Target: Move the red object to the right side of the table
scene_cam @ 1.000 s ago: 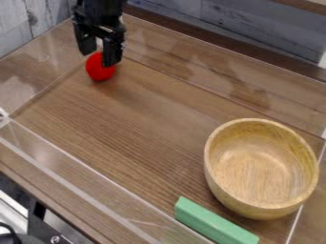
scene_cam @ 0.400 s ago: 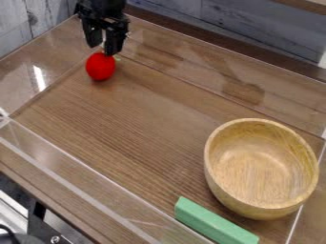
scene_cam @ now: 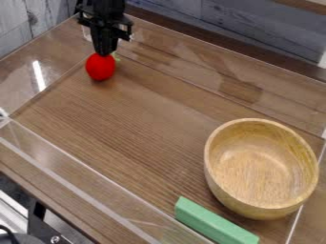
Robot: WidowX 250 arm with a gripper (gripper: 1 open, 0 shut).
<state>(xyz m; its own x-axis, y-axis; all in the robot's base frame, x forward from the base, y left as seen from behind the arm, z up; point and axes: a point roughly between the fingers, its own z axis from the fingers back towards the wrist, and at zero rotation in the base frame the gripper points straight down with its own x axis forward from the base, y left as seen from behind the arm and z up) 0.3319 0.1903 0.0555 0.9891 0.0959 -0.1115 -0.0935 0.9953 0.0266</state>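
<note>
Gripper (scene_cam: 107, 42) at far-left end of table (scene_cam: 140, 124), pointing down, jaws look pinched near together, nothing between them. I see red fruit (scene_cam: 101, 67) free on wood, just nearer camera than fingertips, slightly left; small gap, not touching. Fruit round, no long axis to align with. I judge next move needs jaws reopened, then shift toward camera over fruit. Count: one fruit, one bowl (scene_cam: 261, 168), one green block (scene_cam: 215, 221), one arm.

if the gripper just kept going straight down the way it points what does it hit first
Most likely the bare table just behind the red object. The gripper looks shut and offset from the fruit, though depth is hard to judge from this single view.
</note>
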